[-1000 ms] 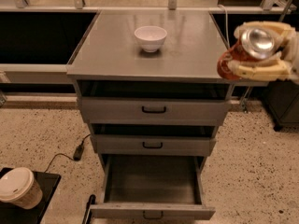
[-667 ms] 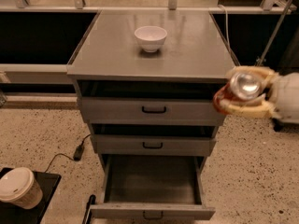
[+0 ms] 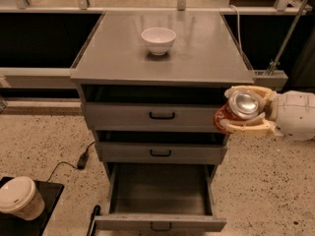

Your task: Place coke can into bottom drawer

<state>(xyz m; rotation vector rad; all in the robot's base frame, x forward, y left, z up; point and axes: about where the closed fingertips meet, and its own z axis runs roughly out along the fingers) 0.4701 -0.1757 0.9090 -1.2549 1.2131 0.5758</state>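
My gripper [image 3: 244, 110] comes in from the right, level with the top drawer's front and just off the cabinet's right edge. It is shut on the coke can [image 3: 235, 111], a red can with a silver top that faces the camera. The bottom drawer [image 3: 160, 190] is pulled open below and to the left of the can; its deep grey tray shows nothing inside. Its low front panel with a black handle [image 3: 161, 226] lies at the bottom edge of the view.
A white bowl [image 3: 158, 40] sits on the grey cabinet top [image 3: 202, 53]. Two upper drawers with black handles [image 3: 162, 115] are shut or nearly so. A paper coffee cup [image 3: 18, 197] stands on a black tray at lower left. A black cable [image 3: 81, 159] lies on the speckled floor.
My gripper has come down with the coke can from the cabinet top's height to the level of the top drawer, and shifted slightly left. The drawers and bowl have not moved.
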